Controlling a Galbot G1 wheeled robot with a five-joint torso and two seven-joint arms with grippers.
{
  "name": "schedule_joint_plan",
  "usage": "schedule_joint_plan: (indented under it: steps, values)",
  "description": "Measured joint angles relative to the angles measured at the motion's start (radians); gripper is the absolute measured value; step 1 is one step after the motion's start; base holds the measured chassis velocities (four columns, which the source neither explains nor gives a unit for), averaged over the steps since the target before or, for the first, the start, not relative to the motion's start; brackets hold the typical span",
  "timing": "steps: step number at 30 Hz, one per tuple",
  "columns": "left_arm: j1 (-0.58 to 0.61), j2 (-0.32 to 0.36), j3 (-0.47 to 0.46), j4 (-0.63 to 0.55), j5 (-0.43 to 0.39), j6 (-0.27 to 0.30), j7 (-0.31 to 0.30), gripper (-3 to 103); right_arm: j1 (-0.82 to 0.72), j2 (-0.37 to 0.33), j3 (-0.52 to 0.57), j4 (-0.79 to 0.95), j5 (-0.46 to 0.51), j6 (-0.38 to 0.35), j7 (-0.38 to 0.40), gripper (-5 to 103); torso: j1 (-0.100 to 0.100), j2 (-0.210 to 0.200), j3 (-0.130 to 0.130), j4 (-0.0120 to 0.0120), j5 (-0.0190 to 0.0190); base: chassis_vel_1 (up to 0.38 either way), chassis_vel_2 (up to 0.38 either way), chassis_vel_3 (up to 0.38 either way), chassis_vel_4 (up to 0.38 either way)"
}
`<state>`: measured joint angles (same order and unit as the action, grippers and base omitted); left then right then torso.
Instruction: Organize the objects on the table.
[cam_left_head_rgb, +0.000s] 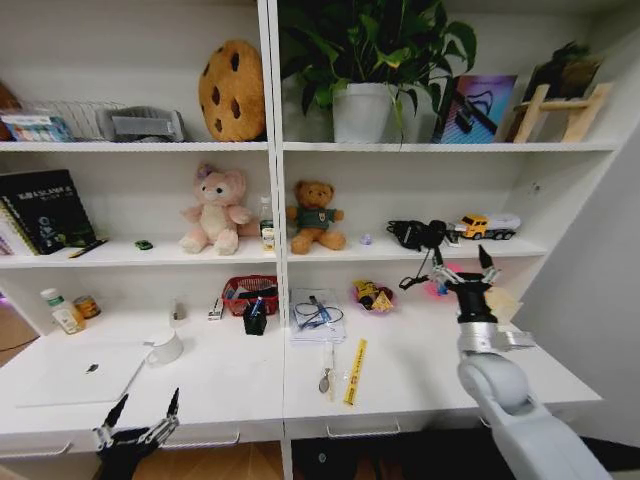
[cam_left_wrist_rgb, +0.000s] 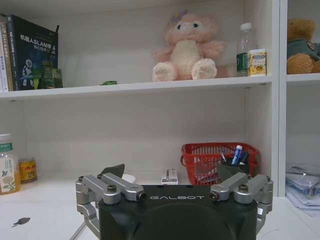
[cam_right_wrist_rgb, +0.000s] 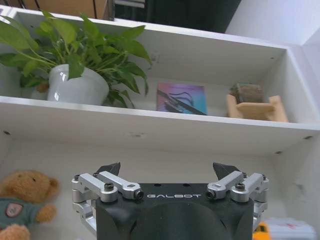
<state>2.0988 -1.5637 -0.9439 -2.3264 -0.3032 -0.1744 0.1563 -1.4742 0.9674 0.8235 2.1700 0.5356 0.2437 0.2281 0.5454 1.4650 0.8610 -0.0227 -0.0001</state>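
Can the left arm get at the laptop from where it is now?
Probably yes. The left tool hangs open at the table's front edge, and the laptop lies flat just beyond it with nothing between. The mug sits at the laptop's far right corner, off that path.

Smooth matt white table (cam_left_head_rgb: 420, 370) carrying a matt silver laptop (cam_left_head_rgb: 80, 372), beside it a glossy white ceramic mug (cam_left_head_rgb: 165, 347). Red plastic mesh basket (cam_left_wrist_rgb: 220, 159) looks hard and shiny. Fuzzy pink plush toy (cam_left_wrist_rgb: 186, 49) above; the left gripper (cam_left_wrist_rgb: 172, 176) shows brushed metal links on matt black plastic.
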Motion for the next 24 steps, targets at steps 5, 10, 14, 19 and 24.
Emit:
schedule_joint_plan:
  steps: [5,10,14,19,24]
  values:
    - [0.0,0.0,0.0,0.0,0.0,0.0,0.0,100,-0.281,0.137,0.12,0.084,-0.054,-0.031,-0.048,100,0.0,0.0,0.0,0.0,0.0001,0.0,0.0,0.0,0.0]
    - [0.0,0.0,0.0,0.0,0.0,0.0,0.0,100,-0.48,0.352,0.056,0.098,-0.198,-0.011,-0.077,100,0.0,0.0,0.0,0.0005,-0.0004,0.0,0.0,0.0,0.0]
    - [0.0,0.0,0.0,0.0,0.0,0.0,0.0,100,-0.499,0.394,-0.022,0.079,-0.268,-0.014,-0.077,100,0.0,0.0,0.0,0.001,0.0001,0.0,0.0,0.0,0.0]
    - [0.0,0.0,0.0,0.0,0.0,0.0,0.0,100,-0.522,0.414,-0.107,0.094,-0.329,-0.037,-0.062,100,0.0,0.0,0.0,0.0006,0.0,0.0,0.0,0.0,0.0]
    - [0.0,0.0,0.0,0.0,0.0,0.0,0.0,100,-0.551,0.423,-0.14,0.102,-0.385,-0.036,-0.065,100,0.0,0.0,0.0,0.0005,-0.0001,0.0,0.0,0.0,0.0]
